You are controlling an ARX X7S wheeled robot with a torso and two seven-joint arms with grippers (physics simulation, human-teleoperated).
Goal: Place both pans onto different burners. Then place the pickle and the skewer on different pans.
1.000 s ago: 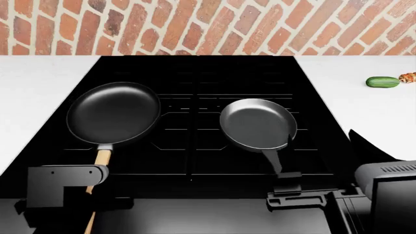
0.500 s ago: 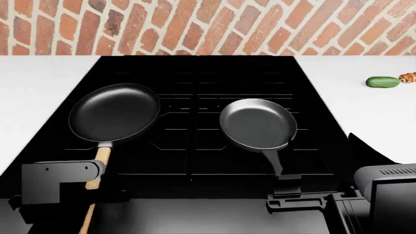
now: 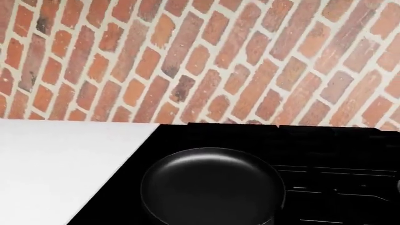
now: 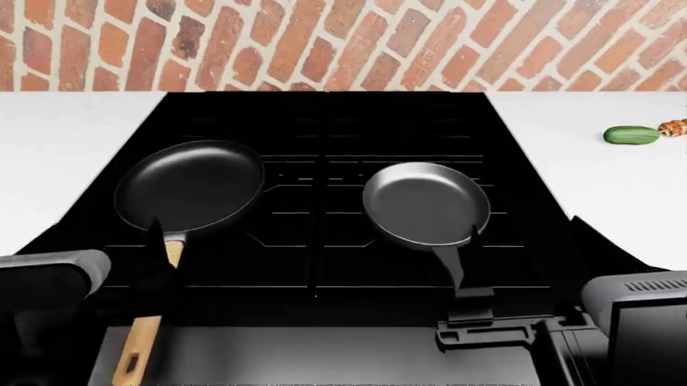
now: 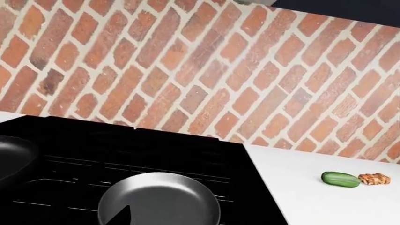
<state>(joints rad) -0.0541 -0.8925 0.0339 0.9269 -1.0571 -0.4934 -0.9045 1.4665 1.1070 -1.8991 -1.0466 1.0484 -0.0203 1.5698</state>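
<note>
The matte black pan [image 4: 191, 186] with its wooden handle [image 4: 140, 346] sits on the stove's left burner. It also shows in the left wrist view [image 3: 212, 187]. My left gripper [image 4: 154, 277] is a dark shape across the handle, its jaws hidden. The grey pan [image 4: 426, 205] sits on a right burner [image 4: 504, 241], and it also shows in the right wrist view [image 5: 159, 201]. My right gripper [image 4: 472, 310] is open beside the end of its dark handle [image 4: 453, 261]. The pickle [image 4: 630, 135] and the skewer [image 4: 674, 127] lie side by side on the white counter, far right. Both show in the right wrist view, pickle [image 5: 340, 179] and skewer [image 5: 374, 178].
The black stove [image 4: 322, 121] fills the middle, with white counter [image 4: 64, 145] on both sides and a brick wall [image 4: 343, 40] behind. The rear burners hold nothing. My right arm's housing [image 4: 644, 322] fills the lower right corner.
My left arm has swung down and left, and a grey link now shows at the lower left. The black pan barely moved. The right arm and grey pan barely moved.
</note>
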